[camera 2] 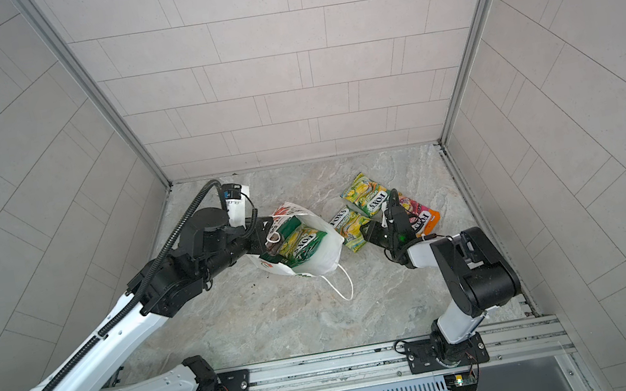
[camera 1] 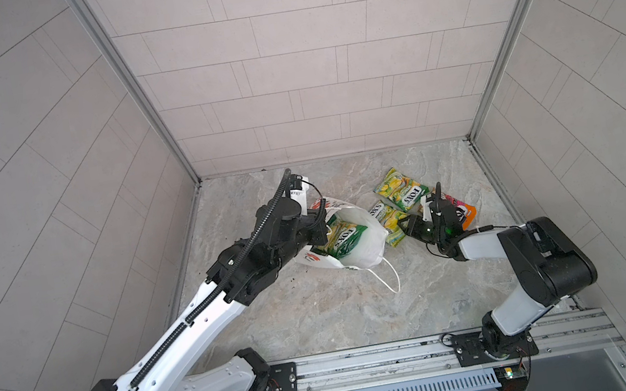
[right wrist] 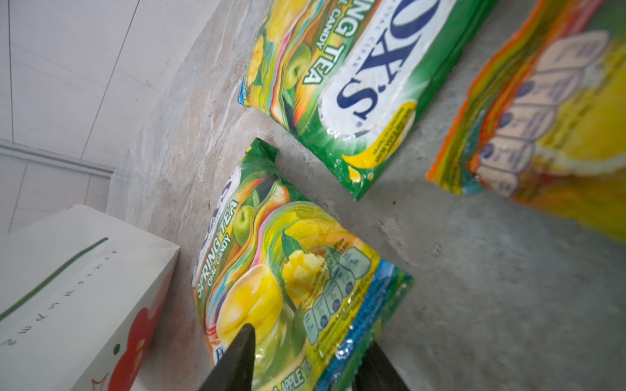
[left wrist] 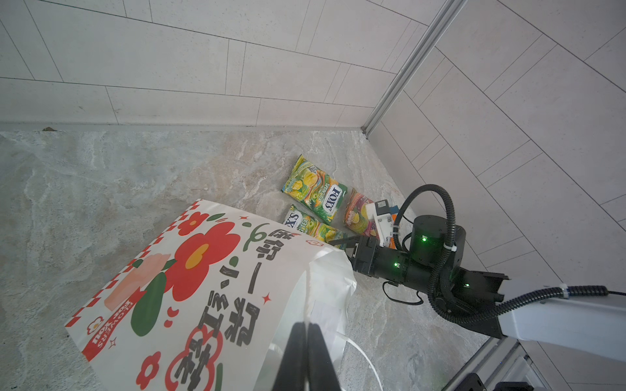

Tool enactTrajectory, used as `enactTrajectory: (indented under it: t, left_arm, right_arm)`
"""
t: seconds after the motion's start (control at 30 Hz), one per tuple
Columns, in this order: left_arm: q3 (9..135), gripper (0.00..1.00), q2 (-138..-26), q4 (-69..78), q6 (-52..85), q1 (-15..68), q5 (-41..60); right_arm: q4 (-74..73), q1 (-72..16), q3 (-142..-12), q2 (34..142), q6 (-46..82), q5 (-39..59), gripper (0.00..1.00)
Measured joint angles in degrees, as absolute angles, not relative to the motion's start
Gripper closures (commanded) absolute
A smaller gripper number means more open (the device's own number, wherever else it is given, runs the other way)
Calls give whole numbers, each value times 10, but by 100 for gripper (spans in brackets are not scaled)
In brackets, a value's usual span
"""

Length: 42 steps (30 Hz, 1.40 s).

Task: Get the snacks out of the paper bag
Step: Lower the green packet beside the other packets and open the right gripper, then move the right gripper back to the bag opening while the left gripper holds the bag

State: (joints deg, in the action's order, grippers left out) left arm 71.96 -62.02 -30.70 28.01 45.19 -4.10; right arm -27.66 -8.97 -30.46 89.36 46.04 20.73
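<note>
Contents of paper bag (camera 1: 370,249) seen in both top views only: mouth open, one yellow-green FOX'S packet in bag (camera 1: 345,238), dark green wrapper (camera 2: 291,225) wedged beside it. From left wrist: just bag's printed outer face with red flower (left wrist: 216,242), not the inside. From right wrist: close-up of loose packets on table (camera 1: 320,313), bag only as a white corner. Left tool (left wrist: 306,335) clenched, fingers pressed together on bag rim at mouth, paper bag tilted. Right tool (right wrist: 310,342) released, jaws apart, straddling end of near packet (right wrist: 288,270); touching wrapper or not, cannot tell. Yellow-green, flat on table just beside bag. Behind it, far packet (camera 1: 401,189), also yellow-green, flat, close but apart. Orange-pink packet (camera 1: 463,214) flat to right of both, partly hidden under right arm in top views.
</note>
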Motion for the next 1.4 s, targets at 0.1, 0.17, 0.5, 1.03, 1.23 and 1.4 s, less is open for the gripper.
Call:
enactTrajectory:
  t: [0.1, 0.17, 0.5, 1.03, 1.23, 1.4]
  left_arm:
    - [720, 100, -620, -307, 280, 452, -41]
    - [720, 100, -620, -307, 280, 452, -41]
    - [720, 100, -620, -306, 280, 452, -36]
    - [717, 100, -620, -303, 285, 452, -27]
    - [717, 100, -621, -303, 286, 452, -27]
    - [717, 100, -623, -303, 286, 452, -25]
  right_arm:
    - [-241, -90, -305, 855, 441, 193, 35]
    - [-209, -89, -305, 820, 425, 177, 33]
    - [-76, -90, -305, 619, 371, 180, 34]
    - [-14, -216, -332, 495, 357, 335, 39]
    - [-25, -331, -350, 518, 342, 325, 42]
    - [-23, -382, -388, 574, 324, 298, 46]
